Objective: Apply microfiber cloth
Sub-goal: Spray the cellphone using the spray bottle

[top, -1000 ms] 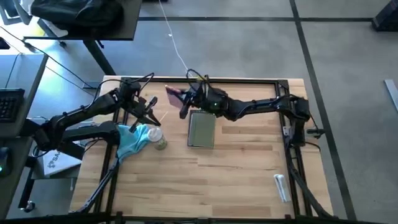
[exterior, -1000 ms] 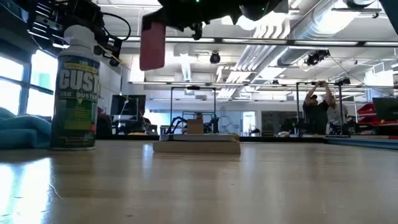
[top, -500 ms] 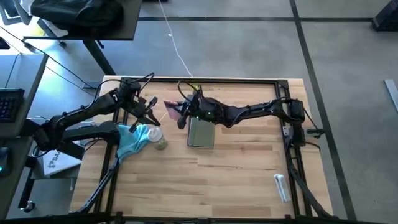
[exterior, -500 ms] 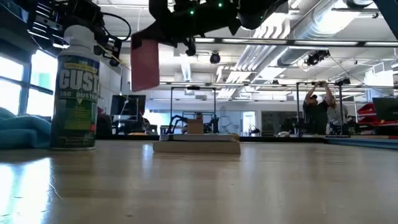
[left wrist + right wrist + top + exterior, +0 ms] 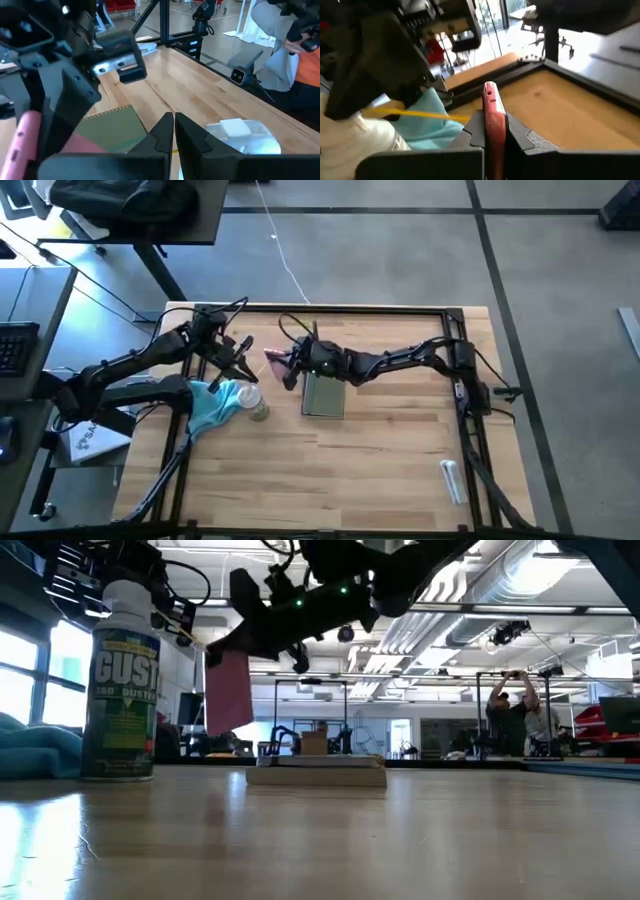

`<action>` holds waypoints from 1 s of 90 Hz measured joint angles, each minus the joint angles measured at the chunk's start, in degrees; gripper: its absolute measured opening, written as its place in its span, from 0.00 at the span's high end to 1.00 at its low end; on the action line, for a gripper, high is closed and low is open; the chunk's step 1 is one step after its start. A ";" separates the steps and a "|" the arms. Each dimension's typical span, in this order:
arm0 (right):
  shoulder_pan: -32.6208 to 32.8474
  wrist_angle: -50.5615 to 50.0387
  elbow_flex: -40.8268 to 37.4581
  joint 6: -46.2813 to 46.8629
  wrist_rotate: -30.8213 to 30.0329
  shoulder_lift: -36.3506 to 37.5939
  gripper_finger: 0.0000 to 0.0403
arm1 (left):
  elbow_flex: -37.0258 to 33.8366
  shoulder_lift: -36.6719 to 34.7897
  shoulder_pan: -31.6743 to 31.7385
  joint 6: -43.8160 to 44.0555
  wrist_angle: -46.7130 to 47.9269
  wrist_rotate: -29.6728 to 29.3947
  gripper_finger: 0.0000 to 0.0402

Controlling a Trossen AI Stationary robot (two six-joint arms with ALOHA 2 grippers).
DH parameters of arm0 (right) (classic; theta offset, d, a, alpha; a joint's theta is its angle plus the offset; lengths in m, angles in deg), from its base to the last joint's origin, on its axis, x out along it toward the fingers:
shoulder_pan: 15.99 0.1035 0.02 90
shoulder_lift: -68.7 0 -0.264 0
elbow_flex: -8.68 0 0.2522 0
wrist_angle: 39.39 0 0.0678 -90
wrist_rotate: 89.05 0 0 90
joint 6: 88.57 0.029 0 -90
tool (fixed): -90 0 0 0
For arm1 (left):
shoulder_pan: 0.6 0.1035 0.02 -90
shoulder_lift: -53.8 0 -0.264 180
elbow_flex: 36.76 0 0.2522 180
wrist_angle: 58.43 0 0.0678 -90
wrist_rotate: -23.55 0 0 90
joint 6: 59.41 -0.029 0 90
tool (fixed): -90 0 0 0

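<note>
right end effector [image 5: 283, 366]: clamped on pink phone [image 5: 276, 360], held above counter [image 5: 380, 460]
left end effector [image 5: 244, 367]: fingers together, empty, just over cloth
cloth [image 5: 212, 407]: bunched beside can [image 5: 123, 680], left of notebook [image 5: 324, 390]
step: grab cloth first, keep phone steady, wipe flat, clear of can

Table [image 5: 380, 450]: pale wood planks, smooth, slight sheen. Cloth [image 5: 212, 406]: soft turquoise fabric, matt, beside the left jaws. Phone [image 5: 493, 120] between the right jaws: pink, glossy plastic.

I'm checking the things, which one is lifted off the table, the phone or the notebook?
The pink phone, held in the right hand; the grey-green notebook lies flat.
</note>
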 joint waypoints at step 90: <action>-1.85 14.28 0.92 -4.41 -3.45 -2.52 1.00 | -0.04 0.04 -0.03 -0.24 -1.64 2.32 1.00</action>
